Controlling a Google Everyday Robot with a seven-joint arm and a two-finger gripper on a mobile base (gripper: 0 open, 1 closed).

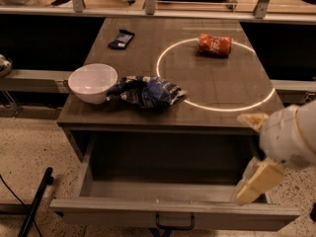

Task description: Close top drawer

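The top drawer [173,212] of the grey-brown table is pulled far out toward me, and its inside looks empty. Its dark loop handle [175,224] sits at the centre of the front panel, at the bottom edge of the view. My gripper [255,151] is on the right, over the drawer's right front corner. Its cream fingers are spread apart and hold nothing. The lower finger [258,182] hangs just above the front panel's right end. The upper finger [252,119] is level with the table edge.
On the table top [222,83] are a white bowl [93,82], a crumpled blue chip bag [147,90], an orange can [215,44] lying inside a white light ring, and a dark packet [121,38]. A black pole [34,201] leans at the lower left.
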